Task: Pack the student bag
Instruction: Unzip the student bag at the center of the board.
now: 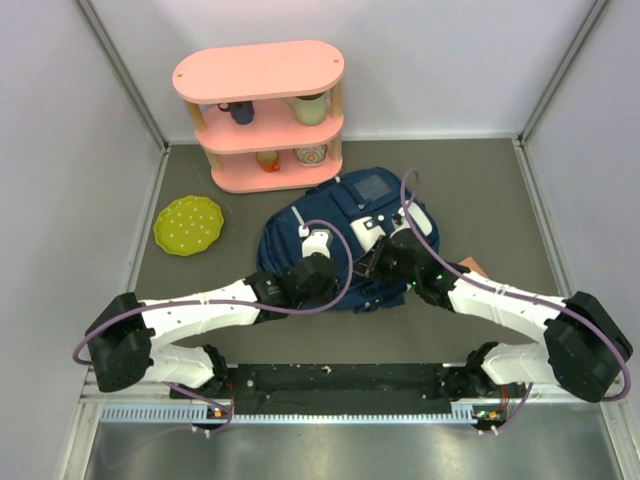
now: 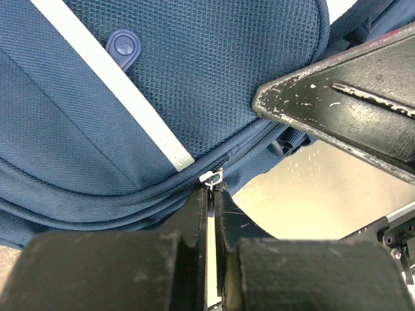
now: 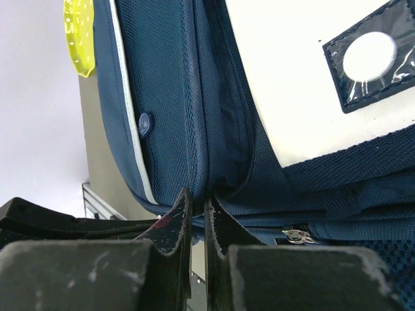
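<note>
Evidently the unzipping step was in hand: the student bag [image 1: 340,210] lay mid-way on the bench [image 1: 490,190], left jaws clamped on its zipper pull [image 2: 212,176], right jaws, near the zipper, together at a seam. Next, the pull likely needed drawing along its track.

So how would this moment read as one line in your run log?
student bag: lying on table | left claw: shut on zipper pull | right claw: shut on bag's edge fabric
</note>
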Controlling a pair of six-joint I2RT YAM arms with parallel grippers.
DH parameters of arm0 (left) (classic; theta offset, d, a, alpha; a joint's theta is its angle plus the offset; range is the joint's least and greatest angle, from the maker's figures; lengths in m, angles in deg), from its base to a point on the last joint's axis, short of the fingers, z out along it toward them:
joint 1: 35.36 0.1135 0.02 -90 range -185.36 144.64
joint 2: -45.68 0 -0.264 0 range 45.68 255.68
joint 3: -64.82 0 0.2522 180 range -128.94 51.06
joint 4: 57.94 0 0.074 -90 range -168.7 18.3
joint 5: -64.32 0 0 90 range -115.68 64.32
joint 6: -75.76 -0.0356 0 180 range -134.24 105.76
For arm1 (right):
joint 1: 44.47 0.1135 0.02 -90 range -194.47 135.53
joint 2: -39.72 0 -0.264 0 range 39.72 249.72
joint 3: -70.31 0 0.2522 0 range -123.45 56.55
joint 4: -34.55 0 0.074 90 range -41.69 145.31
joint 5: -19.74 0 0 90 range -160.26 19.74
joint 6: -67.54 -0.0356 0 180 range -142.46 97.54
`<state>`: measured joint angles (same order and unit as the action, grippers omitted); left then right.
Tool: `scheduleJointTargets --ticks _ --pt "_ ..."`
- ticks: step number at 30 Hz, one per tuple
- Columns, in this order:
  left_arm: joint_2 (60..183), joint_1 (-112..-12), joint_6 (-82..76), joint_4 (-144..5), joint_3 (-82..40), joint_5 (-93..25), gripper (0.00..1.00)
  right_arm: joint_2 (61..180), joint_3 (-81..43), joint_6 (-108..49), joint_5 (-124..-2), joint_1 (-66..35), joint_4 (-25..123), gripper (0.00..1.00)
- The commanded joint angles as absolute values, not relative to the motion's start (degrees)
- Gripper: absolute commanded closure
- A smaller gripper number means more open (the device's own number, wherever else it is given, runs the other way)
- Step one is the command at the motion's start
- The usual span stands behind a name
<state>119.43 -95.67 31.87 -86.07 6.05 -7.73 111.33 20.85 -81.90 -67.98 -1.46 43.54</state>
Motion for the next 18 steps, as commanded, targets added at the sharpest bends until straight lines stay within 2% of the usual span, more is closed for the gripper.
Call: scheduleJointTargets --ticks 1,9,18 --pt "115.0 -96.6 29.7 -88.2 3.5 -8.6 1.00 108.9 17.5 -75.6 -76.6 -1.9 45.6 1.00" --pt "111.1 -96.4 22.9 -101.1 3.0 2.3 1.00 105.1 16.2 -69.0 -78.4 -2.5 50.7 1.00" --pt "111.5 -94.9 18.3 -108.5 1.1 9.1 1.00 101.2 17.1 -64.8 -78.8 -2.5 54.7 1.00"
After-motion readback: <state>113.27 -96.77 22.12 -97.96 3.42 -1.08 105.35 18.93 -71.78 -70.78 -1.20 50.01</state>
